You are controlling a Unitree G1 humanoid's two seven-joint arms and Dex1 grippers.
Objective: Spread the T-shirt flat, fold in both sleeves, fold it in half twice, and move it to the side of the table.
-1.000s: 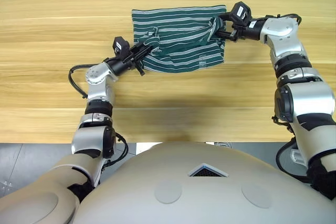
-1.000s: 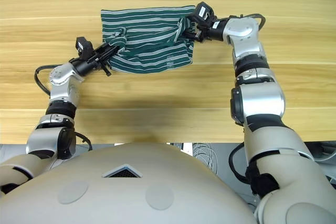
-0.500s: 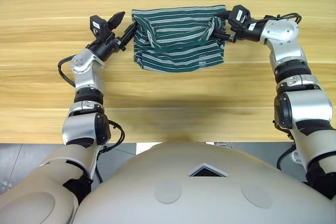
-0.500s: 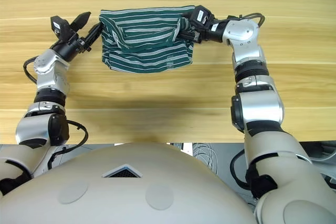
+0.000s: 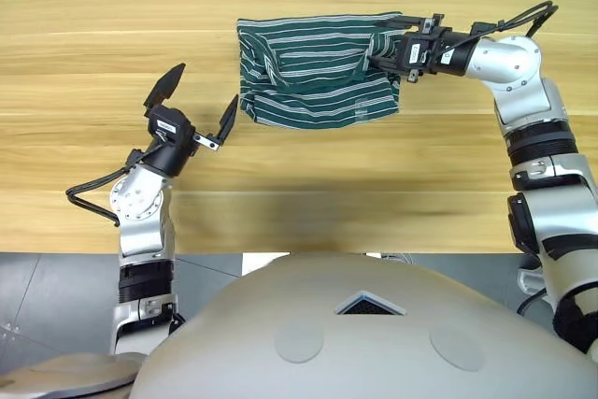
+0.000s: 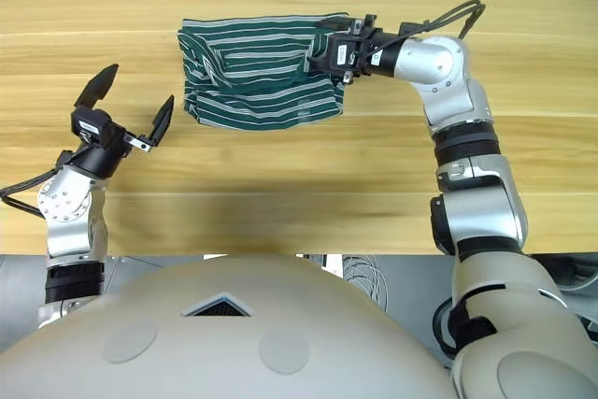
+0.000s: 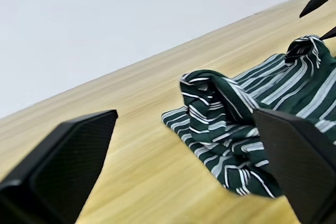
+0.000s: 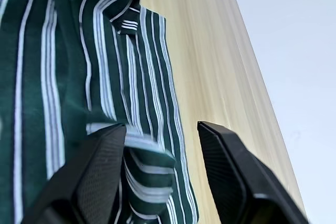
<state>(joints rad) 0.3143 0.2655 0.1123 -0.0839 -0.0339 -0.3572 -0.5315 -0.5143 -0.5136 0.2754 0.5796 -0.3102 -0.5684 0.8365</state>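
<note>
- The green striped T-shirt [image 5: 318,72] is seen in the upper centre of the head views, lying on the wooden table [image 5: 299,175] as a folded, roughly rectangular bundle.
- Its left edge is rumpled and bunched, while its lower edge lies flatter.
- The left gripper [image 5: 200,98] is held at the left of the frame, below and left of the shirt's lower left corner, near the cloth but apart from it.
- Its fingers [image 7: 68,156] are spread wide and nothing is held between them; in the left wrist view the shirt [image 7: 247,129] is seen beyond them on the bare wood.
- The right gripper [image 5: 378,40] is placed at the shirt's right edge, in the upper right of the frame.
- Its fingers [image 8: 100,171] are parted, with a fold of striped fabric [image 8: 63,51] lying between them and against one finger; the cloth is not pinched.
</note>
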